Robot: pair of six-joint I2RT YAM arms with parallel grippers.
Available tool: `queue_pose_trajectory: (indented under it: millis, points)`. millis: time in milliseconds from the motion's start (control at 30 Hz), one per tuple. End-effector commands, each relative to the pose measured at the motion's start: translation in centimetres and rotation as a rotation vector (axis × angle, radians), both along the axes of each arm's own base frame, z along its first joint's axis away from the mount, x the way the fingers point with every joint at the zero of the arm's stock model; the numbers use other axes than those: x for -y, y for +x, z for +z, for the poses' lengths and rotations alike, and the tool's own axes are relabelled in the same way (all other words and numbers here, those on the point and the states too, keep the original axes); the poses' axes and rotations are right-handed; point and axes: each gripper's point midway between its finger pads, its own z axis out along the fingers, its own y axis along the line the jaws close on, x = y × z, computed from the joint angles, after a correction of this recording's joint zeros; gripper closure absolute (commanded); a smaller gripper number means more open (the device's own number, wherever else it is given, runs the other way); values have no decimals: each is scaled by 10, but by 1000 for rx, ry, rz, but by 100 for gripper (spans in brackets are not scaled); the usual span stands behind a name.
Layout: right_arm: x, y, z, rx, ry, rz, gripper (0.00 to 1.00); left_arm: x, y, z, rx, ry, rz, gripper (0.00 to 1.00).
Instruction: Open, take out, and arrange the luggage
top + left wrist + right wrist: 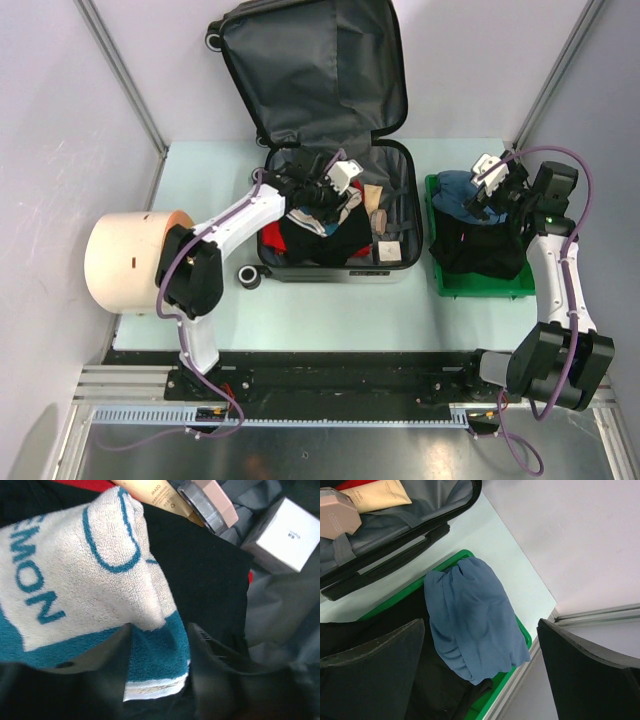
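The left claw [159, 630] is hanging low over the open luggage [310, 70], which is lying on the table [330, 310] directly beneath it, with the grey-lined lid standing raised beyond the claw. Its jaws are standing partly apart. The teal edge of a white-and-teal towel [90, 570] is filling the gap between them and touching both fingers, but whether they are pinching it cannot be told. A black garment [200, 570] is lying under the towel. Beyond the fingertips a cream tube [155, 492], a pink case [210, 500] and a white box [287, 532] are resting in the lining. A beige cylinder [125, 260] is sitting well off to this claw's left. The right claw [481, 627] is hovering beside the luggage, apart from it, over a green bin [480, 292]. Its jaws are spread wide and holding nothing, and a folded blue cloth [470, 605] is lying in the bin directly below the gap.
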Motion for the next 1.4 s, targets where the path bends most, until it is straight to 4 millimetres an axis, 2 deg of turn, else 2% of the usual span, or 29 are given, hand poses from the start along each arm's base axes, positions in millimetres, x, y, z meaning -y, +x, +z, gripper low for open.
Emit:
queue_pose_trajectory:
  millis: [0, 67, 267, 333, 400, 467, 500, 567, 600, 633, 667, 733, 767, 800, 833, 867, 900, 967, 1000, 1100, 1233, 1367]
  points:
    - [-9, -5, 11, 20, 23, 22, 0, 6, -1, -13, -70, -16, 39, 32]
    - [-11, -7, 13, 21, 30, 29, 0, 10, -1, -18, -86, -22, 31, 29]
    - [-20, -8, 14, 22, 34, 52, 0, 10, 4, -34, -88, 20, 43, 34]
    - [-23, -9, 17, 31, 33, 61, 0, 8, 8, -32, -75, 28, 55, 45]
    - [-28, -10, 20, 42, 30, 78, 0, 10, 7, -17, -59, 0, 52, 58]
    - [-39, -13, 25, 59, 20, 108, 0, 12, 4, 8, -32, -48, 38, 64]
    - [-43, -15, 26, 65, 5, 130, 0, 13, 2, 17, -19, -64, 23, 75]
    - [-63, -20, 28, 74, -3, 185, 0, 14, -4, 36, 9, -93, -4, 84]
    - [-71, -22, 29, 73, 1, 201, 1, 14, -5, 39, 14, -96, -7, 96]
    - [-77, -22, 29, 75, 0, 216, 0, 13, -7, 42, 17, -103, -14, 100]
    - [-93, -25, 30, 80, -3, 255, 0, 12, -9, 51, 25, -124, -28, 100]
    - [-112, -28, 30, 93, -9, 305, 0, 13, -14, 63, 31, -154, -47, 100]
    - [-122, -31, 31, 103, -6, 333, 0, 16, -22, 78, 31, -197, -86, 100]
    - [-140, -34, 41, 162, -6, 379, 0, 17, -26, 85, 35, -215, -100, 100]
    - [-152, -38, 37, 167, 8, 408, 0, 18, -31, 98, 48, -241, -119, 100]
    - [-162, -40, 39, 195, 9, 426, 0, 22, -39, 105, 35, -271, -148, 100]
    - [-185, -45, 51, 265, 14, 483, 0, 23, -43, 110, 32, -288, -161, 100]
    - [-206, -50, 55, 311, 16, 534, 0, 26, -55, 125, 19, -337, -193, 100]
    - [-225, -59, 58, 335, 19, 592, 1, 28, -58, 129, 16, -351, -204, 100]
    - [-255, -74, 51, 376, -26, 709, 0, 33, -71, 141, 6, -390, -250, 100]
    - [-276, -81, 43, 442, -99, 797, 0, 39, -90, 143, -10, -407, -308, 100]
    - [-281, -84, 34, 454, -137, 838, 0, 44, -108, 139, -33, -413, -359, 100]
